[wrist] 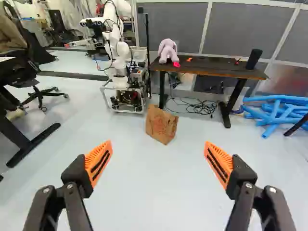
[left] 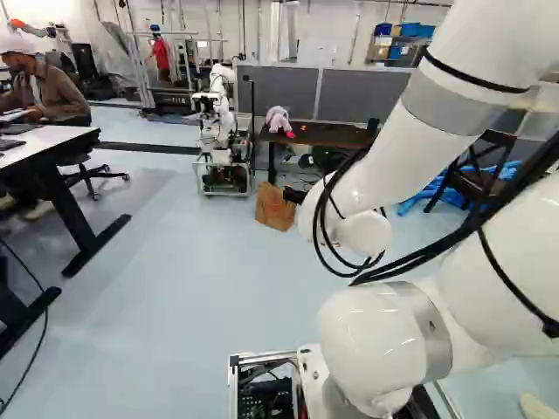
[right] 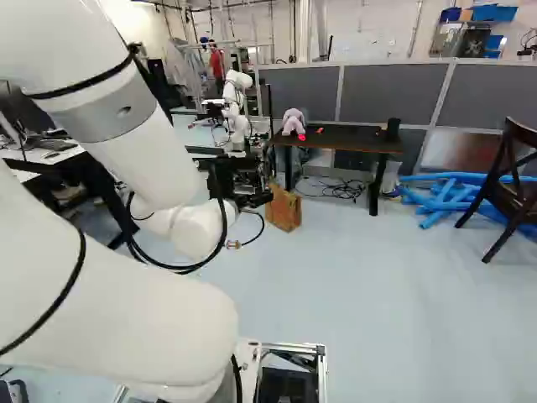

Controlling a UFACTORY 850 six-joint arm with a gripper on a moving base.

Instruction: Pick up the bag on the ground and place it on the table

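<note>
Approach seemed the step in hand: the bag stood on the floor at twelve o'clock, the table beyond at one. My claw gaped empty; I judged it needed bringing forward and down.

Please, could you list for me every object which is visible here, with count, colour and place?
paper bag: one, brown, floor before the table
table: one, dark, against the partition
soft toy: one, pink, on the table
cylinder: one, black, on the table
cables: several, black, under the table
foam tubes: several, blue, floor beside the table
wooden chair: one, dark, right in right base view
partition: one, grey, behind the table
desk: one, white top, left in left base view
another robot: one, white, beside the table
arm: one, white
gripper: one, black, orange pads, open
</note>
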